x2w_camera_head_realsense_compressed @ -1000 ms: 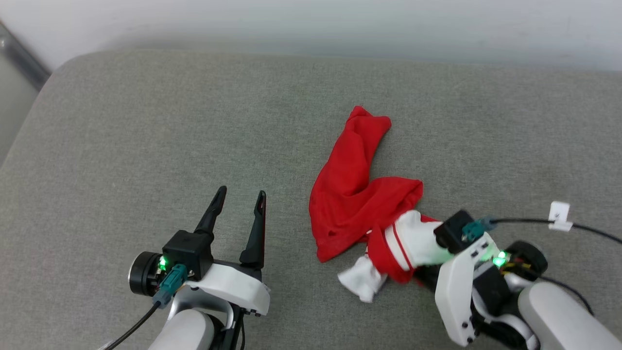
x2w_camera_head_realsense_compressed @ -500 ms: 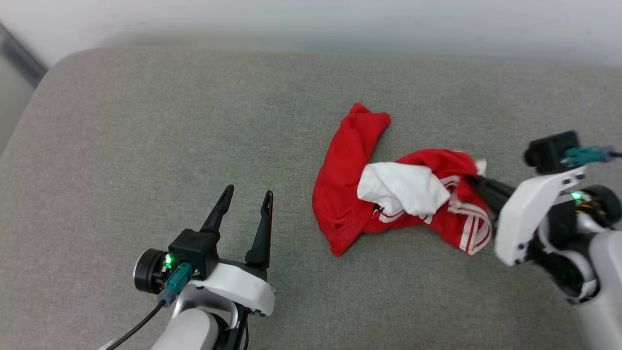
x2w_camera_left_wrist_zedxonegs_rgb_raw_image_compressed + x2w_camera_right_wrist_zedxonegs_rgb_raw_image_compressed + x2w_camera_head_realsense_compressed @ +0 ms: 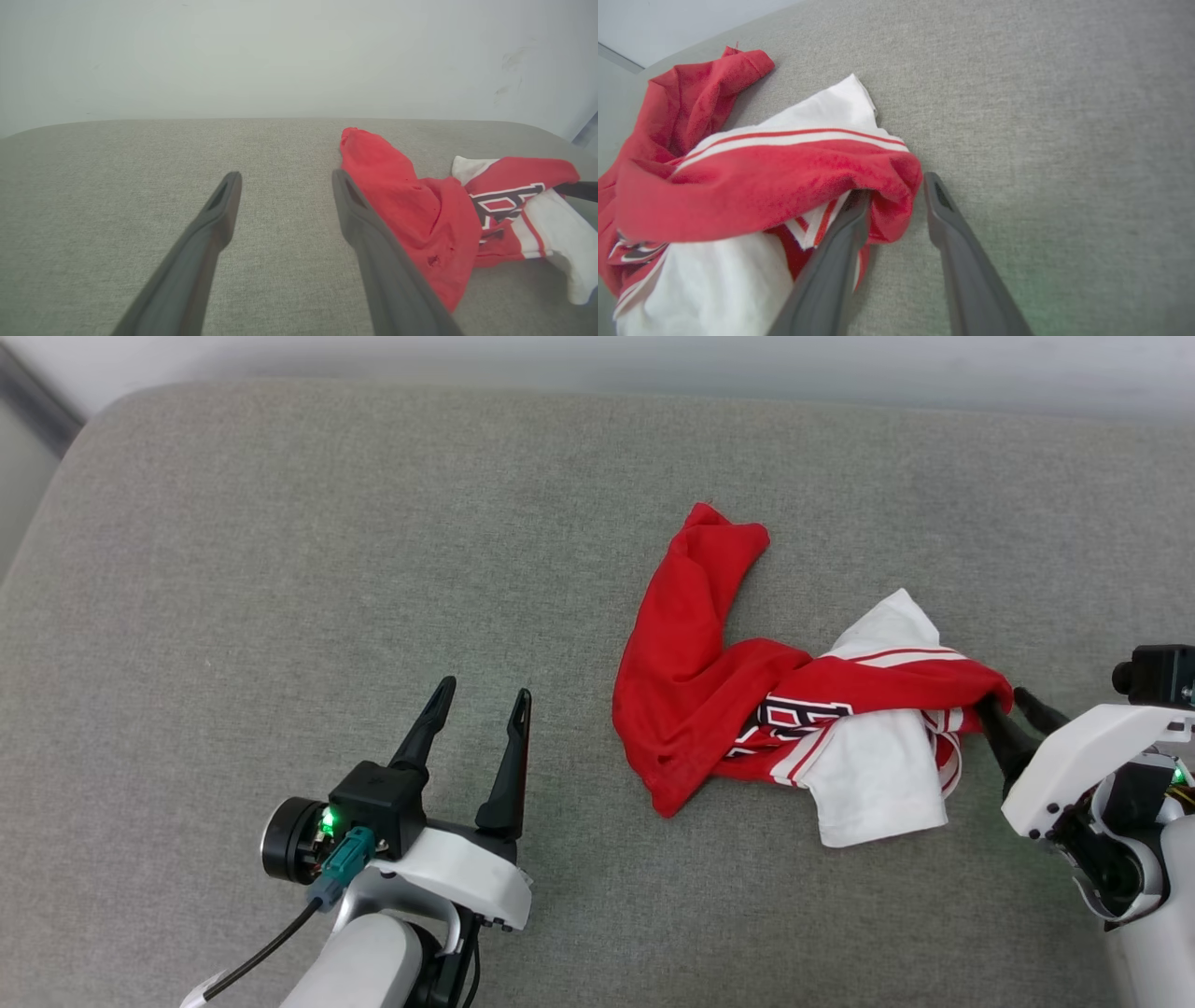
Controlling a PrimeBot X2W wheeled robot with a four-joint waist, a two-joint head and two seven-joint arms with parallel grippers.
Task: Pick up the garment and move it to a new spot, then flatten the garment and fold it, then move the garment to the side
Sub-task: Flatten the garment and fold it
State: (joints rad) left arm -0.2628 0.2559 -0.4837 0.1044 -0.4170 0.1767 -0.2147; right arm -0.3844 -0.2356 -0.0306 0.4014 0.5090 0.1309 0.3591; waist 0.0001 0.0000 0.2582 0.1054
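The garment [image 3: 686, 681] lies crumpled on the grey cushion, right of centre. It is red with white sleeves, striped trim and black-and-white lettering facing up. In the right wrist view the garment [image 3: 761, 177] has its red edge draped over one finger [image 3: 840, 242], and the other finger stands apart on bare cushion. My right gripper [image 3: 1004, 700] sits at the garment's right end with its jaws open. My left gripper [image 3: 485, 689] hovers open at the lower left, well clear of the cloth. The left wrist view has the garment [image 3: 420, 210] to the right of my left gripper [image 3: 287, 176].
The grey cushion [image 3: 280, 569] spreads wide to the left and in front of the garment. A pale wall [image 3: 597, 355] runs along its far edge. The cushion's rounded corner and a dark strip [image 3: 28, 392] are at the upper left.
My right gripper dragged the garment's sleeve end from the near front out to the right, stretching the cloth and turning the lettering up, then opened its jaws. The left arm held still.
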